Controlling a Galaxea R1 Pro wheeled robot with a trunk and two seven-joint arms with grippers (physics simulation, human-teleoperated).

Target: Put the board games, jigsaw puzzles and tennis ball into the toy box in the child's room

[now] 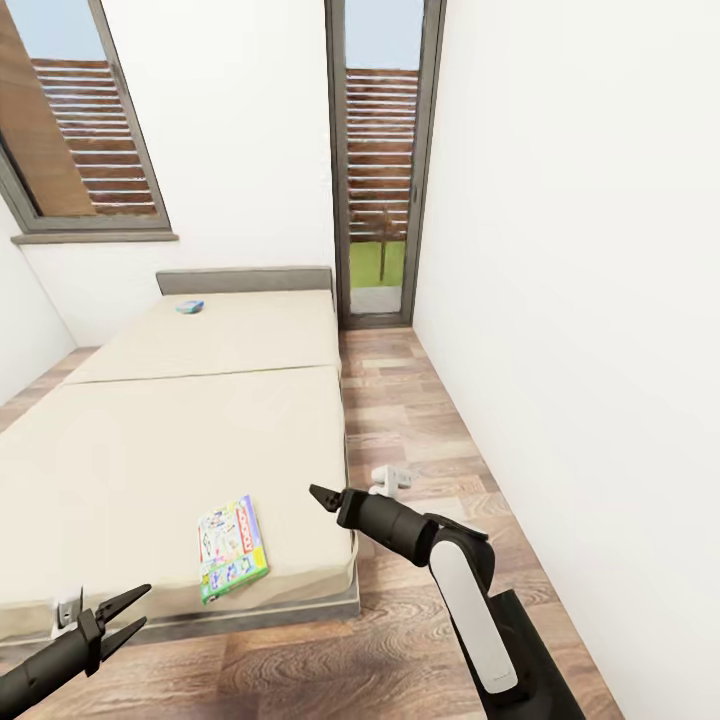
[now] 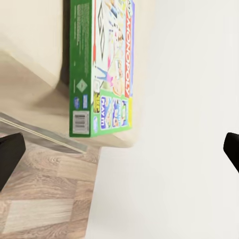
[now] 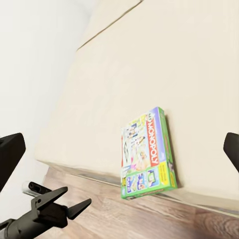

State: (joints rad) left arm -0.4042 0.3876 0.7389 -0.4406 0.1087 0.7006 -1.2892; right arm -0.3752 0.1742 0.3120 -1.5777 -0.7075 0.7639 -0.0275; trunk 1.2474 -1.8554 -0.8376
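The bed [image 1: 200, 400] runs away from me toward the grey headboard [image 1: 245, 280] under the window wall, its beige mattress split in two across the middle. A Monopoly board game [image 1: 232, 548], white and green with bright printed panels, lies flat on the near half of the mattress, close to the foot edge and not far from the bed's right corner. In the left wrist view the same box [image 2: 102, 69] shows its green side and barcode, sitting right at the mattress edge above the wood floor [image 2: 45, 199]. In the right wrist view it [image 3: 148, 154] also lies close to that edge. A smaller blue board game [image 1: 190, 306] rests far off on the other half, near the headboard toward the bed's left side.

The left tool [image 1: 128, 615] hangs low in front of the foot of the bed, off its left part, its two dark fingers spread apart and pinching nothing; the right wrist view catches it [image 3: 72, 201] likewise spread over the floor. The right tool [image 1: 322, 496] is held out beside the bed's right corner, over the floor, pointing toward the mattress; in the head view I cannot tell whether its fingers are together, but its own wrist view shows the two fingertips [image 3: 10, 154] set wide apart with nothing between them.

A tall narrow glass door [image 1: 382, 160] stands beyond the bed's right side.
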